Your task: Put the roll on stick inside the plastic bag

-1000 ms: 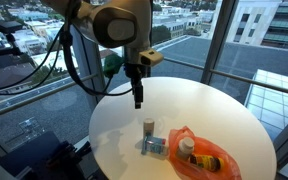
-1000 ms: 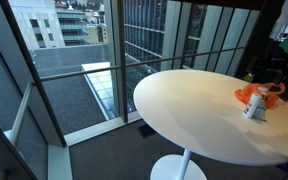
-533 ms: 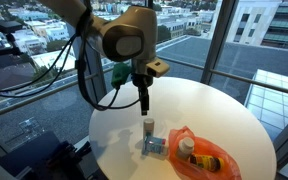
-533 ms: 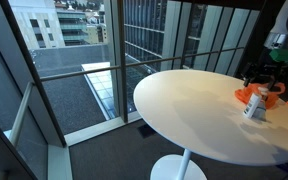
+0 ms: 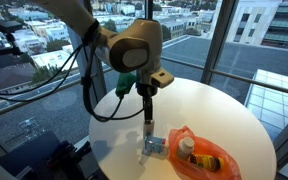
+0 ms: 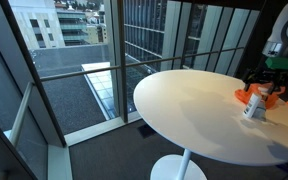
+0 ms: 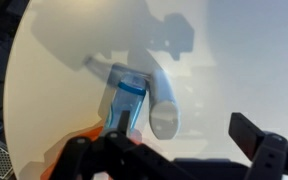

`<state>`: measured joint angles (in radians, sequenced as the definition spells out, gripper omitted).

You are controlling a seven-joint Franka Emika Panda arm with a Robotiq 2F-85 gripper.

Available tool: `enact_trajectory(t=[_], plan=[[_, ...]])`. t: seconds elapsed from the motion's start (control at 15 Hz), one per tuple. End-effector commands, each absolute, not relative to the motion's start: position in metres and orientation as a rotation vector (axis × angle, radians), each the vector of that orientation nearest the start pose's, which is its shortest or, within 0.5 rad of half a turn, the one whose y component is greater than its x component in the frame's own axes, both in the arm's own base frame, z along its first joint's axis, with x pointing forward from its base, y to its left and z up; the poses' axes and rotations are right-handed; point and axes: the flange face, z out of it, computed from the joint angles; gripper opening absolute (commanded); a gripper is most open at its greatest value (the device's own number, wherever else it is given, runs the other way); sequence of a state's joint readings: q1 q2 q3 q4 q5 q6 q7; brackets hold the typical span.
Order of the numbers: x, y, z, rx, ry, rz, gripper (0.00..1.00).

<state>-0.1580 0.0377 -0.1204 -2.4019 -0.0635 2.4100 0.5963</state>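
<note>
Exterior view: the roll on stick (image 5: 148, 132) stands upright on the round white counter (image 5: 219, 108) in the lower centre of the frame, long axis vertical, pale end up. A small blue-and-white box (image 5: 155, 147) sits just beside its base, and the orange plastic bag (image 5: 208, 157) lies close by toward the lower right, with a white-capped bottle (image 5: 188, 147) showing through it. The end effector (image 5: 148, 116) points straight down, tips directly above the stick's top. From this side the fingers overlap into one dark bar, so their gap cannot be read here. Compared with half a second ago, the end effector is lower and nearer the stick; the stick, box and bag have not shifted. Exterior view: the cluster sits at the right edge of the frame. The plastic bag (image 6: 254, 96) is clear, but the stick and box merge into one pale patch in front of it, and the arm is cut off by the frame edge. Wrist view: the roll on stick (image 7: 164, 116) is seen from above and blurred, pale end toward the bottom of the frame, with the box (image 7: 127, 100) on its left side. Dark fingers sit at the lower left and lower right, spread wide, holding nothing.
</note>
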Motion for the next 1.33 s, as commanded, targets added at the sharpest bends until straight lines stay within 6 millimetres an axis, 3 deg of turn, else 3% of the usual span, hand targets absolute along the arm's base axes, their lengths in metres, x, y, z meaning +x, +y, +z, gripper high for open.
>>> enact_trajectory(t=[0.0,0.2,0.27,0.33,0.47,0.67,0.93,1.27], plan=[[0.477,-0.142,0.286,-2.944,1.338,0.034,1.0],[0.478,-0.141,0.274,-2.961,1.362,0.061,1.0],[0.479,-0.141,0.27,-2.968,1.369,0.068,0.94],[0.479,-0.14,0.267,-2.973,1.373,0.074,0.72],[0.481,-0.139,0.263,-2.977,1.387,0.081,0.68],[0.485,-0.138,0.263,-2.983,1.397,0.073,0.42],[0.49,-0.138,0.284,-2.974,1.38,0.031,0.1],[0.503,-0.152,0.33,-2.923,1.414,-0.083,0.11]])
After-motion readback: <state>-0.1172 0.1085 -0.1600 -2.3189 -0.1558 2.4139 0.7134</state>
